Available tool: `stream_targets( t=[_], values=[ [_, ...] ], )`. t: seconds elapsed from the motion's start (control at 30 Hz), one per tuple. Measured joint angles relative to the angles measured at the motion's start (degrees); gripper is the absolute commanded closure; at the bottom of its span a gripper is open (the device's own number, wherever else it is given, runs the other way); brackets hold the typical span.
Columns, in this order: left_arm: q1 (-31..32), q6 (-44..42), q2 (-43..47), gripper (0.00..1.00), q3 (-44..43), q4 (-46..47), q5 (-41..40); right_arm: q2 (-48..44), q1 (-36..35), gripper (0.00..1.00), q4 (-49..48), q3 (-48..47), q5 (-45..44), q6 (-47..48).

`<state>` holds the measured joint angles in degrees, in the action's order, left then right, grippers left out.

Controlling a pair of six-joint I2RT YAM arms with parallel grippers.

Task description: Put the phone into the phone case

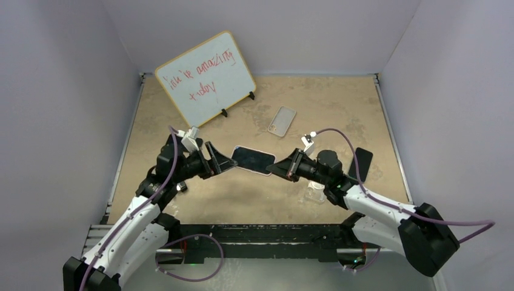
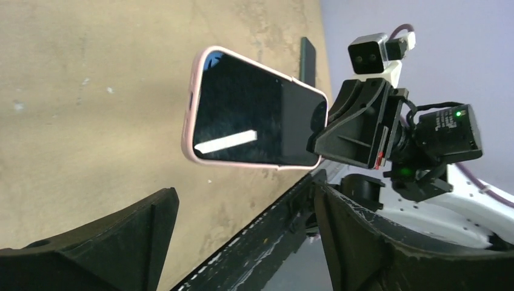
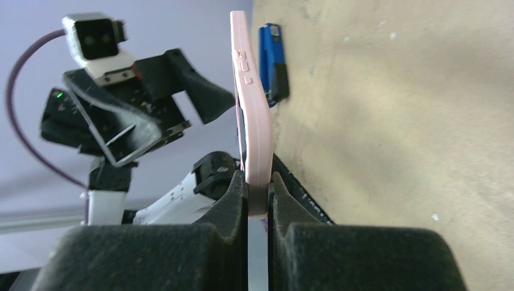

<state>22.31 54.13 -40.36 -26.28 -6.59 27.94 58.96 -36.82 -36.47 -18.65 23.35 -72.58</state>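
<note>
A phone with a dark screen sits inside a pink case (image 1: pixel 253 159) and is held above the table. My right gripper (image 1: pixel 280 168) is shut on its right end. In the right wrist view the pink case (image 3: pixel 253 121) stands edge-on, pinched between my right gripper's fingers (image 3: pixel 257 194). My left gripper (image 1: pixel 225 161) is open, its tips just off the phone's left end. In the left wrist view the phone (image 2: pixel 254 118) hangs beyond my left gripper (image 2: pixel 242 242), not between its fingers, and the right gripper (image 2: pixel 357 124) holds the far end.
A whiteboard (image 1: pixel 206 77) with red writing stands at the back left. A pale translucent case or phone (image 1: pixel 282 120) lies behind the centre. A black flat object (image 1: pixel 362 162) and a small clear item (image 1: pixel 315 193) lie at the right. A blue and black object (image 3: pixel 273 60) lies on the table.
</note>
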Motion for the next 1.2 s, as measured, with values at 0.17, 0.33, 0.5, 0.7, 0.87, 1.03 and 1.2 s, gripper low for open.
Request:
stream_targets(
  t=[0.17,0.33,0.5,0.7,0.87,1.03,1.2],
  values=[
    [0.00,-5.68,-0.87,0.11,-4.74,-9.09,-4.55,5.90,3.04,1.00,2.21,-2.67,0.07,3.08],
    [0.00,-9.92,-1.68,0.11,-6.62,-13.73,-7.67,12.44,4.85,1.00,5.05,-6.88,-0.26,7.72],
    [0.00,-13.38,-2.03,0.12,-6.67,-17.09,-9.11,20.48,7.39,1.00,6.25,-10.99,2.93,11.91],
    [0.00,-16.33,-1.33,0.12,-6.78,-18.84,-9.79,29.24,12.37,1.00,5.22,-12.98,9.40,15.37],
    [0.00,-16.92,-0.57,0.11,-6.78,-18.86,-11.41,37.07,13.73,0.92,3.98,-17.05,12.68,16.15],
    [0.00,-17.31,-0.72,0.11,-6.78,-19.69,-13.42,41.35,13.70,0.65,4.26,-21.81,14.49,17.27],
    [0.00,-17.31,-0.87,0.11,-6.80,-20.98,-14.95,41.83,14.01,0.56,8.37,-25.22,13.20,20.33]
  ],
)
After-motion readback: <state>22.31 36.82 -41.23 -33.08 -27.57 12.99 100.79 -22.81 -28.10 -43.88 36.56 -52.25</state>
